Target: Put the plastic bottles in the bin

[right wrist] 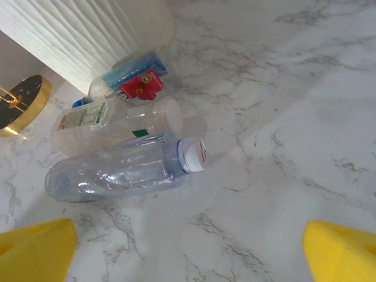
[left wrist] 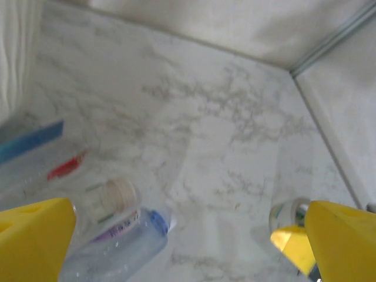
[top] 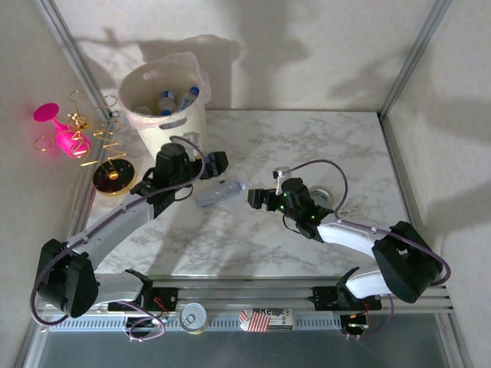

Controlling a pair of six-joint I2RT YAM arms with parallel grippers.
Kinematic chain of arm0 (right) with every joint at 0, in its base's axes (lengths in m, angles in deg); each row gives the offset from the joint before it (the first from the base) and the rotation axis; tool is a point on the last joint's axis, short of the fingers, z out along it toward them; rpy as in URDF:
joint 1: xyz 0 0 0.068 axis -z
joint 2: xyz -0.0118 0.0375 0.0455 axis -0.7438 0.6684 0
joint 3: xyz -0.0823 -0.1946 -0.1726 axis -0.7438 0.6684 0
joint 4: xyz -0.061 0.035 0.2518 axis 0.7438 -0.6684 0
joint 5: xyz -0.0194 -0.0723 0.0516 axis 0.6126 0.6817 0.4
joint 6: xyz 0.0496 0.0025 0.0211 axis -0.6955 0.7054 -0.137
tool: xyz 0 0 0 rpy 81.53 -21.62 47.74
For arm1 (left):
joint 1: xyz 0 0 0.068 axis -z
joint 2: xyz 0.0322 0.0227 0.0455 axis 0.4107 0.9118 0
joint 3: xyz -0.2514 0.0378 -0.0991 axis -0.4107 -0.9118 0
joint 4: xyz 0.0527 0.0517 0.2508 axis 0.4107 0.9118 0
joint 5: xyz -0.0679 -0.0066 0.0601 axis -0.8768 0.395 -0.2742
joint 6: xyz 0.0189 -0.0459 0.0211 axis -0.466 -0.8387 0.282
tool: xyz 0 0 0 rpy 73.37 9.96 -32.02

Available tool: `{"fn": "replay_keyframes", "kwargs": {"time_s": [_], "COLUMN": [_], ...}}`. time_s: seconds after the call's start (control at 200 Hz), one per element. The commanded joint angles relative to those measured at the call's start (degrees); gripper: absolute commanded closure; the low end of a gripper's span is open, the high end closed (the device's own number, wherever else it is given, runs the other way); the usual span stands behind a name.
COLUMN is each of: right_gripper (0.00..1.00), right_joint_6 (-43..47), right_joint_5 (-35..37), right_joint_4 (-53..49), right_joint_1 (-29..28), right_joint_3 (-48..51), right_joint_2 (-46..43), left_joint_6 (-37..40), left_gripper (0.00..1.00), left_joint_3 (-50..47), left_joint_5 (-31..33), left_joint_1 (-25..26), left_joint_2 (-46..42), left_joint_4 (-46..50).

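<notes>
**Marble table: three bottles loose left of centre, both grippers unloaded**

White, grey-veined marble tabletop [top: 307, 153], bounded by pale walls and grey metal corner posts [top: 411, 61]. A tall cream ribbed plastic bin [top: 175, 126] stands at upper left, with several blue-capped plastic bottles [top: 178, 100] inside. Three clear plastic bottles lie on their sides left of frame centre, one of them between the left gripper [top: 221, 164] and the right gripper [top: 253, 198]. Both are spread wide and hold nothing.

You're looking into a lab cell: white panels [top: 307, 54] are walling a marble table [top: 307, 146], a rail [top: 245, 294] crossing the bottom.
</notes>
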Motion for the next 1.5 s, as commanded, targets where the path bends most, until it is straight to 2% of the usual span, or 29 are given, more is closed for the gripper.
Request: {"fn": "replay_keyframes", "kwargs": {"time_s": [0.0, 0.185, 0.356, 0.511, 0.696, 1.067, 1.237, 1.492], "right_gripper": [0.01, 0.01, 0.01, 0.01, 0.01, 0.01, 0.01, 0.01], "right_joint_6": [-1.9, -2.9, -3.8, -4.1, -4.0, -4.1, -4.0, -4.0], "right_joint_5": [-0.5, -0.1, 0.9, 1.7, 1.5, 1.6, 1.6, 2.2], "right_joint_4": [-0.3, -1.2, -1.6, -1.7, -2.0, -1.2, -1.2, -1.5], "right_joint_1": [0.7, 1.2, 1.1, 1.1, 1.1, 1.1, 2.2, 2.6], "right_joint_3": [-0.7, 0.7, 2.4, 3.4, 3.5, 3.9, 3.9, 4.6], "right_joint_2": [0.5, -0.9, -3.2, -4.7, -5.1, -4.9, -5.1, -6.6], "left_joint_6": [-1.6, 2.0, 6.7, 9.2, 9.0, 6.0, 4.7, 7.9], "left_gripper": [0.00, 0.00, 0.01, 0.00, 0.00, 0.00, 0.00, 0.00], "left_joint_3": [-1.7, 0.5, 4.3, 5.8, 5.6, 4.3, 4.8, 6.6], "left_joint_5": [-1.6, 0.0, 4.7, 8.3, 9.0, 10.4, 9.1, 16.7], "left_joint_1": [1.3, 2.9, 3.2, 3.4, 4.6, 10.9, 11.8, 11.8], "left_joint_2": [3.1, 10.2, 15.5, 18.7, 19.5, 17.3, 16.0, 21.6], "left_joint_4": [-2.8, 3.0, 10.3, 12.9, 13.7, 18.2, 17.5, 19.2]}}
